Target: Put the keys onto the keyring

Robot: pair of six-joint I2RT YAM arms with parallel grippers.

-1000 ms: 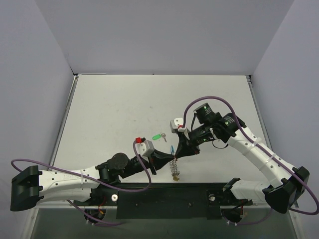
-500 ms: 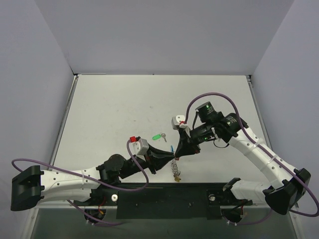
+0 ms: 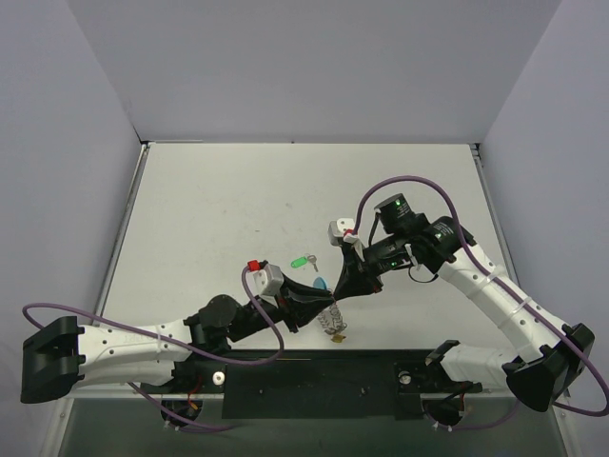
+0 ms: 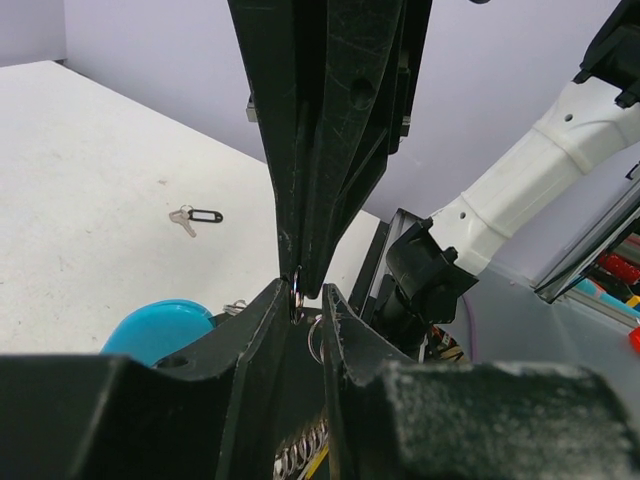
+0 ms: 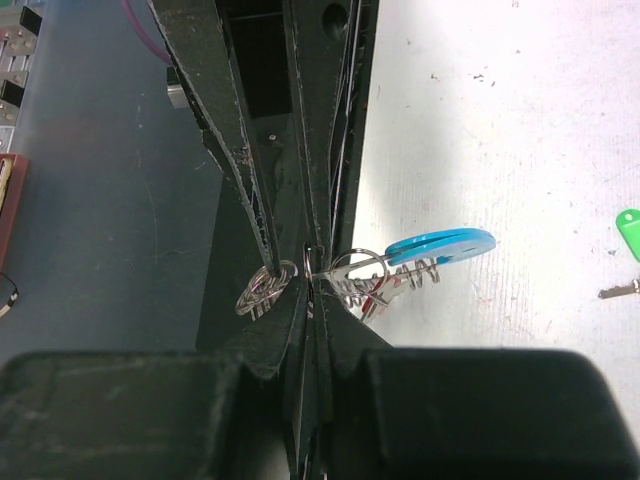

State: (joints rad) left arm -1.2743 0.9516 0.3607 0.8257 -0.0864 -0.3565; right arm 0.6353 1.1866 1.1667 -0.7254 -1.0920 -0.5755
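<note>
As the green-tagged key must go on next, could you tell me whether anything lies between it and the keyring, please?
Nothing visible does: only bare table separates the green-tagged key from the keyring, which the right hand holds pinched, with its blue tag nearest the key.

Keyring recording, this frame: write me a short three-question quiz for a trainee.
1. True or false: the green-tagged key lies on the table, off the keyring.
2. The right end effector is shut on: A the keyring, B the green-tagged key, C nothing.
3. Fill in: the keyring's tag sticking out beside the right end effector is ___.
Key: 1 true; 2 A; 3 blue.
</note>
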